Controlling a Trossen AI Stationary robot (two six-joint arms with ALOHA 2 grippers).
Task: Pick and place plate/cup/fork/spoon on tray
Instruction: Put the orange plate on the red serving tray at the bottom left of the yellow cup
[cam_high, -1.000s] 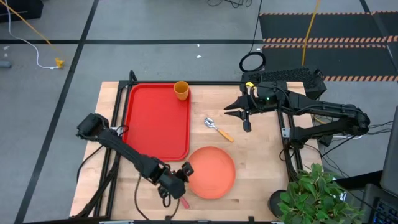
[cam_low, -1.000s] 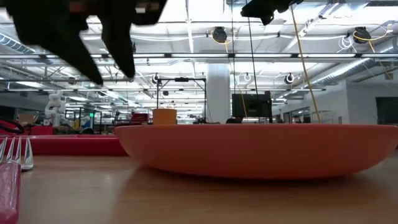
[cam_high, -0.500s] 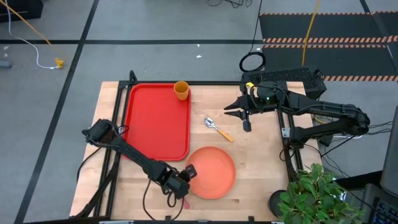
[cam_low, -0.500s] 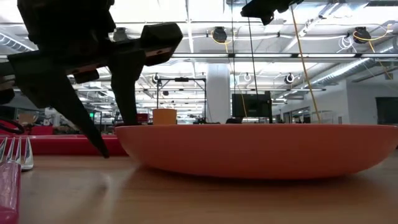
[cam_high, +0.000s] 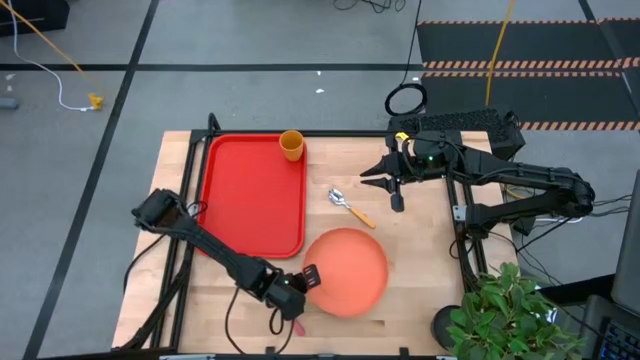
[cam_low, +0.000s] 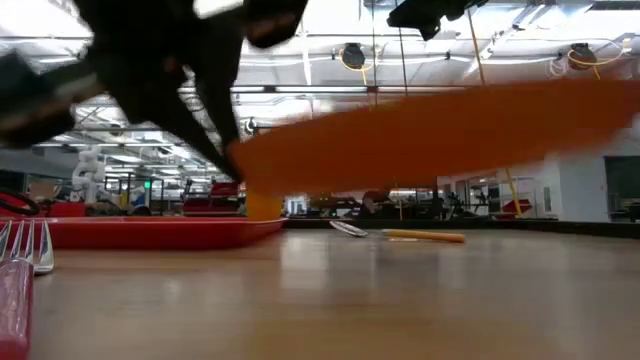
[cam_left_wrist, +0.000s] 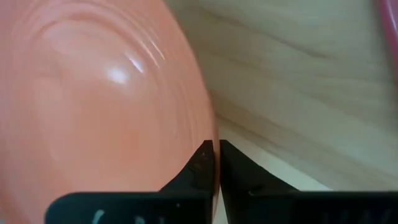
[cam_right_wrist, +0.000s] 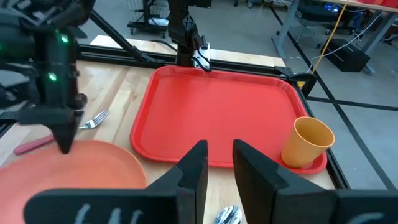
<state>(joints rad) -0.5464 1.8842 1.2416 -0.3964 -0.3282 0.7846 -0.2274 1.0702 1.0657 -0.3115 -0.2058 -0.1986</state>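
The salmon-orange plate (cam_high: 346, 272) hangs above the table's near middle, and my left gripper (cam_high: 308, 277) is shut on its left rim. The low view shows the plate (cam_low: 430, 130) tilted and clear of the wood. The red tray (cam_high: 250, 195) lies at the far left, with the orange-yellow cup (cam_high: 291, 146) upright in its far right corner. The spoon (cam_high: 350, 208) lies on the wood between tray and right arm. The fork (cam_low: 20, 270) lies at the near edge, partly under my left arm. My right gripper (cam_high: 380, 180) hovers open at the far right, empty. My left gripper pinches the plate's rim (cam_left_wrist: 208, 124) at its left edge, one finger on the upper face and one underneath. The fingers come from the table's left, slanting down. The plate is lifted clear of the table and tilted, its held edge (cam_low: 245, 165) lowest and its right side higher.
The table's right frame, the right arm's base and a potted plant (cam_high: 505, 305) stand at the right. The tray's flat floor (cam_right_wrist: 211, 112) is bare apart from the cup. Bare wood lies under and around the plate.
My left gripper has come down at the plate's left rim, shut on it and risen. The plate, which lay flat on the table, now hangs tilted and clear of it, shifted a little toward the table's right.
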